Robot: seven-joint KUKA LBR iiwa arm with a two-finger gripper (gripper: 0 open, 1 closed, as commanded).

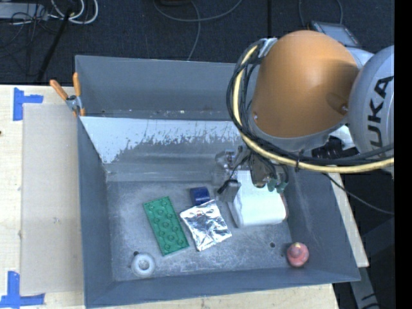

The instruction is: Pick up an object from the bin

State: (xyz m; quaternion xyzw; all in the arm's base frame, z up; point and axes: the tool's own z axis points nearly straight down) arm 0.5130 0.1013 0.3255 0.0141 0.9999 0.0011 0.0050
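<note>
Gripper (pixel 252 182) low in the bin (pixel 93 205), at the far edge of a white rectangular block (pixel 261 210) lying right of centre on the floor. Open or closed: cannot tell, since the orange wrist cover (pixel 302 85) and its cable loop (pixel 239 102) hide most of the mechanism. Nothing seen held.

Nearest neighbours:
- small blue piece (pixel 199 195), just left of the block, apart from it
- crumpled silver foil packet (pixel 205 227), its right corner close to or touching the block's near-left edge; cannot tell which
- green studded plate (pixel 166 225), beside the foil, further left
- white ring (pixel 143 263), near-left corner, well apart
- pinkish ball (pixel 297 254), near-right, well apart

Judgement: the white block is the likely target.

To do the step well:
- centre over the block, not its far edge
- close across its narrower span, sides flat to the faces so it does not twist out
- keep the left side clear of the foil corner and the blue piece, or one may drag along
- lift straight up; the sloped back wall is close behind, so no tilt toward it
</note>
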